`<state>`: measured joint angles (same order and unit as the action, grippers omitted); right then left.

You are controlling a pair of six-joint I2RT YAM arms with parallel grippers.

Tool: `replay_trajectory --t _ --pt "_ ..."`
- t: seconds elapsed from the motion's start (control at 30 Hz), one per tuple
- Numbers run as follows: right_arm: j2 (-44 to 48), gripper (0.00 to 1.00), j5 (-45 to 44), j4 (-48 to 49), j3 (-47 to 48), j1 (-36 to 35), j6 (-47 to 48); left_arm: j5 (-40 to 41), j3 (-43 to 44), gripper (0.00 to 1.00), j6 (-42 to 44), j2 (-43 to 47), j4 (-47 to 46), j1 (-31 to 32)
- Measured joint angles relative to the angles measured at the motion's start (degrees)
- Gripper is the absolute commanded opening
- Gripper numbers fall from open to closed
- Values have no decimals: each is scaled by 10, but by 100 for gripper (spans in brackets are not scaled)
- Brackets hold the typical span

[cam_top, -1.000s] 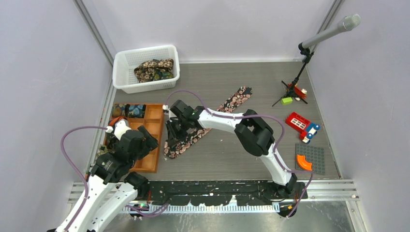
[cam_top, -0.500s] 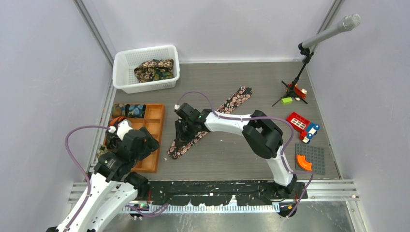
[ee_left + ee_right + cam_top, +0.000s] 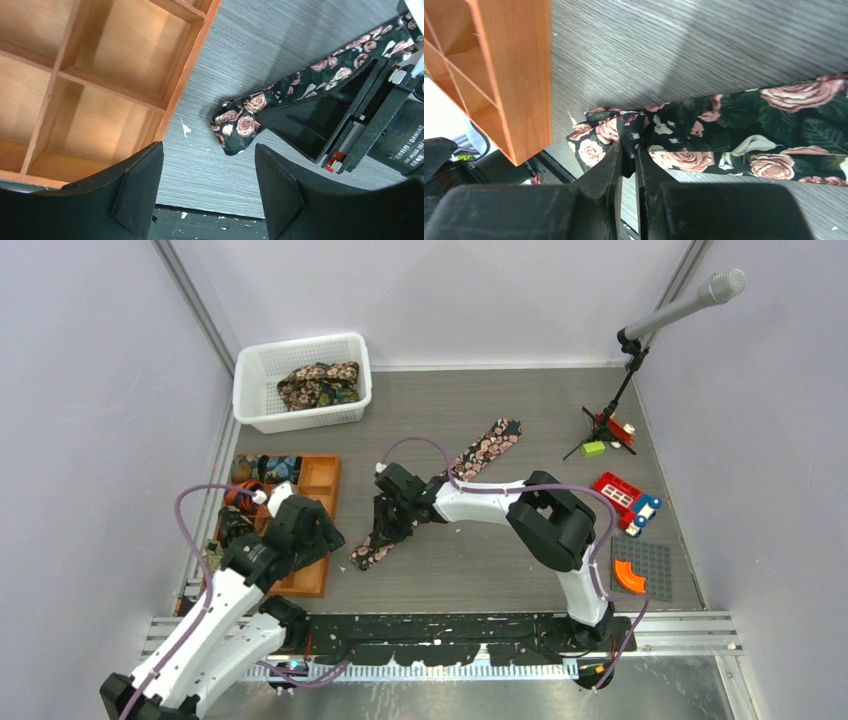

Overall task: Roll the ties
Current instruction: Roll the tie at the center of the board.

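Note:
A black tie with pink-cream roses (image 3: pixel 480 450) lies slantwise on the grey table, its near end by the orange tray (image 3: pixel 318 478). My right gripper (image 3: pixel 386 530) is shut on a pinched fold of that tie (image 3: pixel 684 135) near its near end; the fold shows between the fingers (image 3: pixel 596 175). My left gripper (image 3: pixel 318 536) is open and empty, low over the table just short of the tie's tip (image 3: pixel 235 125), beside the tray's corner (image 3: pixel 192 62). More ties (image 3: pixel 318 383) lie bunched in the white basket (image 3: pixel 255 365).
Rolled ties (image 3: pixel 268 468) sit in the tray's far compartments. A microphone stand (image 3: pixel 628 370) and toy bricks (image 3: pixel 625 498) are at the right, with a grey baseplate (image 3: pixel 652 562). The black rail (image 3: pixel 450 635) runs along the near edge.
My right gripper has drawn the tie's near end to the right and nearer, narrowing it into a fold. My left gripper has come down and moved slightly right, toward the tie's tip.

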<state>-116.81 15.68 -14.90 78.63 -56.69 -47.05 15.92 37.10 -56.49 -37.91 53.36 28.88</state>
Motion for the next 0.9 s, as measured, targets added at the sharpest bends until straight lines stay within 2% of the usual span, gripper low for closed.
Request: replay_trajectory --t 0.2,0.37,0.5,0.9 --pt "0 13 -2 30 -28 0 -9 -27 0 55 22 -95 -41 0" --pt "0 19 -2 48 -38 0 -11 -42 5 44 45 -181 -70 0" --pt "1 25 -4 57 -43 0 -12 -43 22 41 63 -247 -82 0" --pt "11 33 -24 53 -50 -1 -12 -36 57 32 122 -386 -125 0"
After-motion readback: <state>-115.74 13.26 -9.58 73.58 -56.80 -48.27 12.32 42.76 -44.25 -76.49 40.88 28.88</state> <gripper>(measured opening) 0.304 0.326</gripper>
